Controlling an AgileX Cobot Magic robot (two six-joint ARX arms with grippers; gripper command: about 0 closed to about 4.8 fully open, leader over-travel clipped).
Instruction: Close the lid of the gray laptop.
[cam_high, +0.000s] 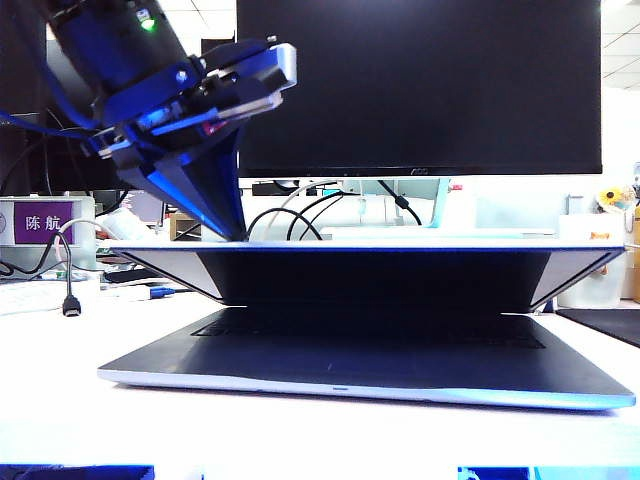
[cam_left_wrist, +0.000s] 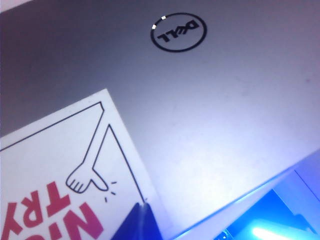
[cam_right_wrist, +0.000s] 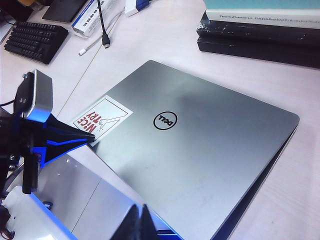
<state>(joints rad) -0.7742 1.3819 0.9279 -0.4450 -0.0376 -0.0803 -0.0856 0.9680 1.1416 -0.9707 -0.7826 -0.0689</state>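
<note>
The gray laptop (cam_high: 350, 368) lies on the white table, facing the exterior camera. Its lid (cam_high: 370, 243) is lowered to a shallow angle over the black keyboard (cam_high: 370, 330). My left gripper (cam_high: 240, 234) is shut, and its blue tips touch the lid's outer face near the left end. In the left wrist view the left gripper (cam_left_wrist: 142, 206) rests at the corner of the white-red sticker (cam_left_wrist: 60, 170), below the Dell logo (cam_left_wrist: 178, 32). The right wrist view looks down on the lid (cam_right_wrist: 200, 150) and the left gripper (cam_right_wrist: 92, 140). My right gripper (cam_right_wrist: 140, 209) hangs shut above the table and holds nothing.
A big black monitor (cam_high: 420, 80) stands behind the laptop, with cables (cam_high: 300, 215) at its foot. A USB cable (cam_high: 70, 300) and a purple name tag (cam_high: 35, 222) lie at the left. A black keyboard (cam_right_wrist: 35, 40) and stacked books (cam_right_wrist: 260, 30) sit beyond the laptop.
</note>
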